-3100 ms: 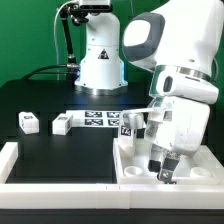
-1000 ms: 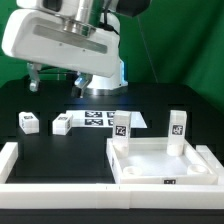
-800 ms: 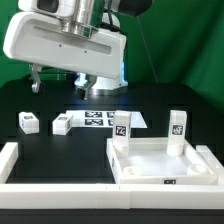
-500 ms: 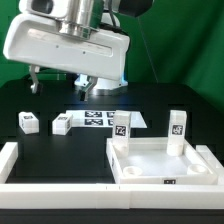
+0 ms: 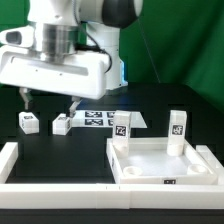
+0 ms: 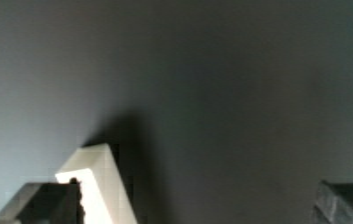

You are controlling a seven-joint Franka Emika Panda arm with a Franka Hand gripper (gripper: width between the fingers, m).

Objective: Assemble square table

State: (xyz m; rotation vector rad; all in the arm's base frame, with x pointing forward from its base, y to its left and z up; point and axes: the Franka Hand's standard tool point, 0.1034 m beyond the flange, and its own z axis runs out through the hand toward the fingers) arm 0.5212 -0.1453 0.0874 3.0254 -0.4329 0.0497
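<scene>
Gripper (image 5: 48, 103) hangs open in the upper left of the exterior view. Its two dark fingers (image 5: 72, 103) are spread wide under the broad white hand and hold nothing. The wrist view agrees: the fingertips sit far apart with bare dark table between them. A blurred white shape (image 6: 93, 175) lies just beside one fingertip; it is probably a loose leg, though I cannot tell which.

In the lower right of the exterior view the tabletop (image 5: 165, 168) lies rim-up, close against the border wall (image 5: 60, 190) that runs along the bottom of the frame. Two legs stand upright at its far corners, the left standing leg (image 5: 122, 125) and the right standing leg (image 5: 177, 127). The two near corners carry no leg.

At centre left two more legs lie on the black table: the outer loose leg (image 5: 28, 122) and the inner loose leg (image 5: 62, 125). They are near each other, and each appears just under a finger in the picture. The marker board (image 5: 100, 118) lies flat between the inner loose leg and the tabletop.

With two of four legs mounted, the job looks about half done, and the step in hand seems to be fetching the third leg. The next move calls for choosing one loose leg and centring the open fingers around it. The gripper would then descend without nudging the other loose leg, close firmly, and carry the leg to an empty near corner.
</scene>
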